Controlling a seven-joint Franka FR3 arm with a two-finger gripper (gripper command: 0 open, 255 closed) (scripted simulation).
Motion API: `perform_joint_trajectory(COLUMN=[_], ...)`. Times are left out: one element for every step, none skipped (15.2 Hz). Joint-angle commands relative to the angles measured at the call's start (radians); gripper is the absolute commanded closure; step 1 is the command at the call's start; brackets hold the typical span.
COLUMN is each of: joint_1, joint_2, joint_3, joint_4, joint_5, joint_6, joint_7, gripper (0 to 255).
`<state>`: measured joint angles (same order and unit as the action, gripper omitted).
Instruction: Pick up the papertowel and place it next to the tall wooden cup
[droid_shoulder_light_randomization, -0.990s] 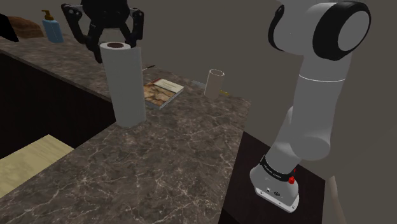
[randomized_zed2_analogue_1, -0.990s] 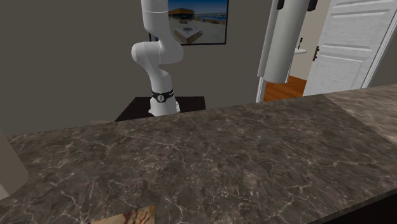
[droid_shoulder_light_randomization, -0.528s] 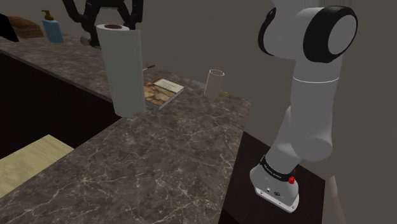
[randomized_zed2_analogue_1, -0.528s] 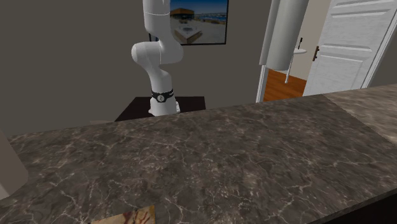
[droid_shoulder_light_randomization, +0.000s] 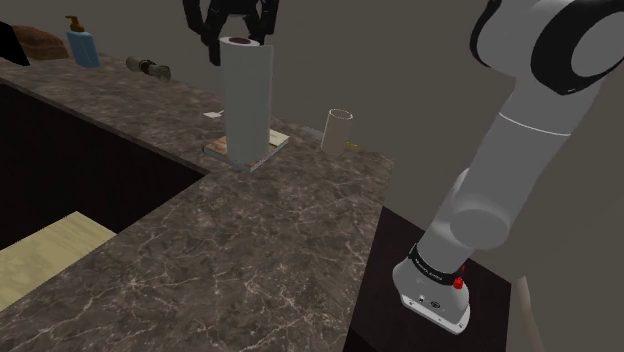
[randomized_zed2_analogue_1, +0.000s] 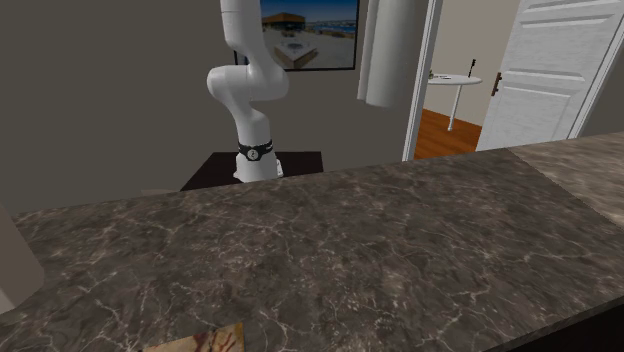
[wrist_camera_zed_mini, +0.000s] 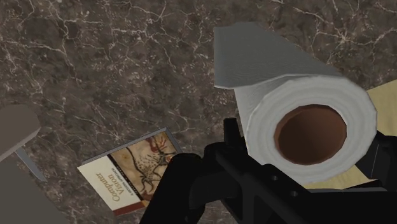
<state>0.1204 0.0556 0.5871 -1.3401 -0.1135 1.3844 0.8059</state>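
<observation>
White arm (randomized_zed2_analogue_1: 246, 95) on dark stand (randomized_zed2_analogue_1: 212, 166), paper towel roll (randomized_zed2_analogue_1: 385, 55) aloft beside doorway (randomized_zed2_analogue_1: 452, 115), dark marbled counter (randomized_zed2_analogue_1: 330, 250), white door (randomized_zed2_analogue_1: 560, 70)

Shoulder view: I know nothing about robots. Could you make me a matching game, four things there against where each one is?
Things:
1. white paper towel roll with a brown core
2. tall tan cylindrical cup
3. blue pump bottle
4. thin book with a picture cover

Places:
A. standing at the shoulder view's far upper left
B. lying flat on the dark marble counter
C. clasped at its top by the black gripper
D. standing upright to the shoulder view's right of the book

Pairs: 1-C, 2-D, 3-A, 4-B.
</observation>
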Motion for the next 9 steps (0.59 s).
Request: perform_joint_trajectory(joint_1=[-0.044, -0.061, -0.075, -0.087, -0.099, -0.11, -0.118, -0.126, -0.134], joint_2=[-0.081, -0.115, -0.148, -0.179, -0.208, -0.236, -0.261, -0.285, -0.307], joint_3=[-0.031, -0.049, -0.069, -0.089, -0.108, -0.127, -0.148, -0.169, -0.189], joint_4=[-0.087, -0.123, -0.157, -0.189, -0.219, -0.247, -0.273, -0.298, -0.321], joint_5=[0.047, 0.065, 0.08, 0.094, 0.106, 0.116, 0.124, 0.13, 0.135], joint_6=[0.025, 0.034, 0.041, 0.047, 0.052, 0.057, 0.061, 0.064, 0.067], joint_7=[-0.066, -0.098, -0.129, -0.161, -0.191, -0.222, -0.251, -0.281, -0.309], gripper=[255, 255, 255, 255, 255, 255, 255, 255, 255])
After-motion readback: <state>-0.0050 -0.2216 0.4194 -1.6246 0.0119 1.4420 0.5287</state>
